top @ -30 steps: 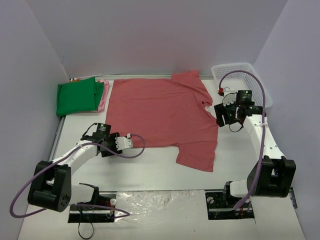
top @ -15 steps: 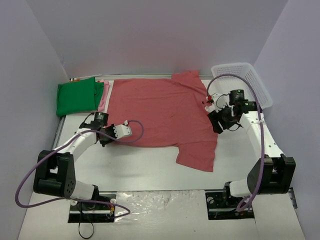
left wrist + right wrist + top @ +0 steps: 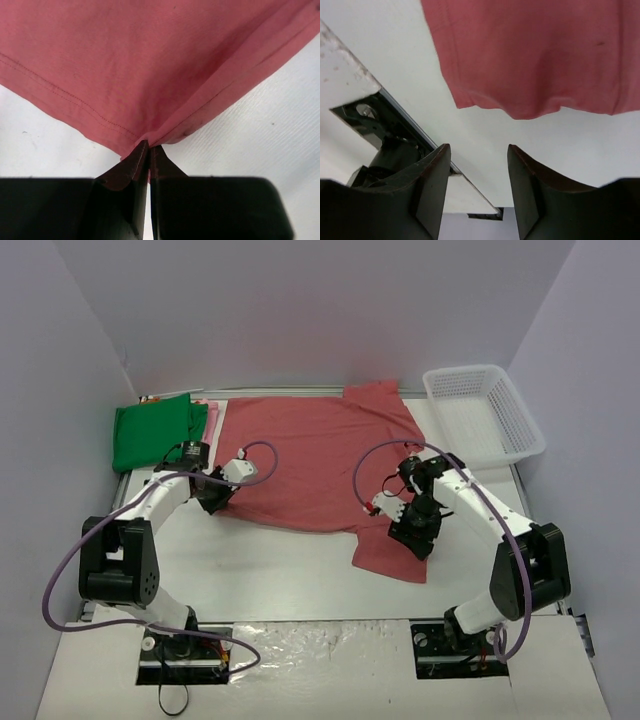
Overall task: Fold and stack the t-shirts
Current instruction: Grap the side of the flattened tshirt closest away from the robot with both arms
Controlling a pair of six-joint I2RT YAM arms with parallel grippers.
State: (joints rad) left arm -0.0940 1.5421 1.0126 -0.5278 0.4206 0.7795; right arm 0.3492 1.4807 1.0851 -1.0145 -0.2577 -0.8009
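Observation:
The dusty-red t-shirt (image 3: 320, 460) lies spread flat mid-table, one sleeve toward the front right. My left gripper (image 3: 218, 502) is at its near left hem corner, and the left wrist view shows that gripper (image 3: 149, 146) shut on the corner of the red cloth (image 3: 150, 60). My right gripper (image 3: 412, 538) hovers over the near sleeve. In the right wrist view it (image 3: 477, 150) is open and empty, with the sleeve's edge (image 3: 535, 55) just beyond the fingertips. The bright green t-shirt (image 3: 152, 435) lies folded at the back left on the pale pink one (image 3: 207, 430).
A white mesh basket (image 3: 470, 385) stands at the back right by the wall. Purple cables loop from both arms over the shirt. The arm bases and the table's front edge (image 3: 410, 120) lie close behind the right gripper.
The left gripper moved back to the red shirt's hem corner and shut on it. The right arm swung from beside the basket forward and left over the near sleeve.

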